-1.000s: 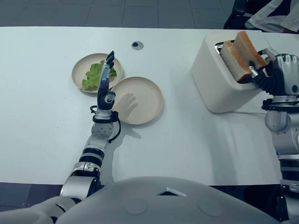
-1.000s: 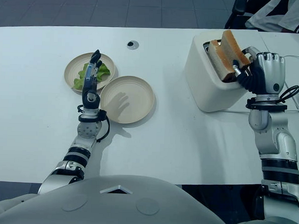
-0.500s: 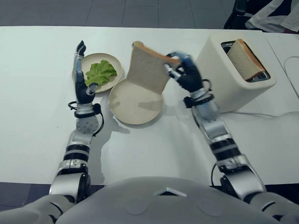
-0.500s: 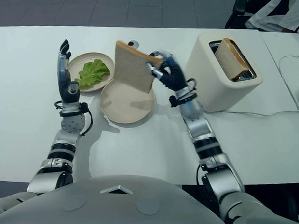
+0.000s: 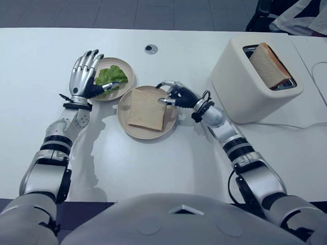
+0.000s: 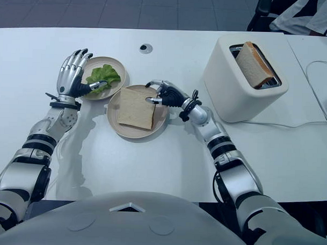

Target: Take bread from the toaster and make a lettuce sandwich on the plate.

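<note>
Left eye view, bread (image 5: pixel 146 108) on plate (image 5: pixel 152 134), lettuce (image 5: pixel 112 76) in dish (image 5: pixel 125 68), L hand (image 5: pixel 83 76) wide

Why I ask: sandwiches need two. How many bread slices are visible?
2: one slice flat on the plate; another slice standing in the toaster. More may hide inside.

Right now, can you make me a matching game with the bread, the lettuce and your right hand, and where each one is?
Things:
1. flat bread slice
2. lettuce
3. upright bread slice
4. right hand

Places:
A. standing in the toaster
B. on the small plate
C. by the big plate's right edge
D. lying on the big plate

Pairs: 1-D, 2-B, 3-A, 4-C.
</note>
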`<act>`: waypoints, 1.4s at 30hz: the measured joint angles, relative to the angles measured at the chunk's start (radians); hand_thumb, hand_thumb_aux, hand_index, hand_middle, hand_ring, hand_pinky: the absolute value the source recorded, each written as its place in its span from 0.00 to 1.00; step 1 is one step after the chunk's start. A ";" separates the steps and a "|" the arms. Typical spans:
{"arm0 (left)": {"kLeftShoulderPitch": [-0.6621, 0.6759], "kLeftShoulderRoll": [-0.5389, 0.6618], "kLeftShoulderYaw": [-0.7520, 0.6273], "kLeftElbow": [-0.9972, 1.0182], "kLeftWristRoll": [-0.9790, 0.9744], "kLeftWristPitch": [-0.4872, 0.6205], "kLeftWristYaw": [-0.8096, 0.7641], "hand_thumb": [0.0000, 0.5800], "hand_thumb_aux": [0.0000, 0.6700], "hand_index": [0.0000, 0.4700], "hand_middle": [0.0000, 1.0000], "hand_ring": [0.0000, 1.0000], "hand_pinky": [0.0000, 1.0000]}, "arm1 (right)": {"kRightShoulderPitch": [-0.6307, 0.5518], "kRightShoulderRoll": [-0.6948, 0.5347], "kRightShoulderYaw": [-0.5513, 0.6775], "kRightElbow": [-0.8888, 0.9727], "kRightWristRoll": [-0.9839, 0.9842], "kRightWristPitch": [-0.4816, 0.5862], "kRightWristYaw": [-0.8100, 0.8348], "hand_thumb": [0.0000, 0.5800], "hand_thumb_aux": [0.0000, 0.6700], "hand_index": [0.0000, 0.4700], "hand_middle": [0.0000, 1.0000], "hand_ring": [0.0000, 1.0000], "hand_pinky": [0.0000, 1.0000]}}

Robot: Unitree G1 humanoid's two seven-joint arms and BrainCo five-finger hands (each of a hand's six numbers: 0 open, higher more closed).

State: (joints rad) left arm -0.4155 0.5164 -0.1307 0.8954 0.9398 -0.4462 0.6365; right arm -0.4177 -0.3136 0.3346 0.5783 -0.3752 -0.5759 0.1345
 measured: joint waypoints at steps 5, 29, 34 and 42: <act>-0.083 0.032 -0.081 0.163 -0.032 0.023 -0.095 1.00 1.00 1.00 0.00 0.00 0.00 | 0.025 -0.103 -0.059 -0.215 -0.247 0.049 -0.216 0.00 0.00 0.00 0.00 0.00 0.00; 0.023 0.023 0.003 -0.083 -0.561 -0.334 -0.303 1.00 1.00 1.00 0.00 0.00 0.00 | 0.101 -0.133 -0.142 -0.342 -0.253 0.102 -0.313 0.00 0.00 0.00 0.00 0.00 0.00; 0.141 -0.029 -0.027 -0.229 -0.678 -0.374 -0.508 1.00 1.00 1.00 0.00 0.00 0.00 | 0.101 -0.133 -0.148 -0.337 -0.252 0.100 -0.318 0.00 0.00 0.00 0.00 0.00 0.00; 0.222 -0.057 -0.120 -0.219 -0.596 -0.344 -0.663 1.00 1.00 1.00 0.00 0.00 0.00 | 0.154 -0.181 -0.305 -0.504 -0.191 0.108 -0.341 0.00 0.00 0.00 0.00 0.00 0.00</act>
State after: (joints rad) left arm -0.1935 0.4599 -0.2506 0.6766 0.3433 -0.7903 -0.0266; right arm -0.2633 -0.4944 0.0292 0.0748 -0.5660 -0.4683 -0.2062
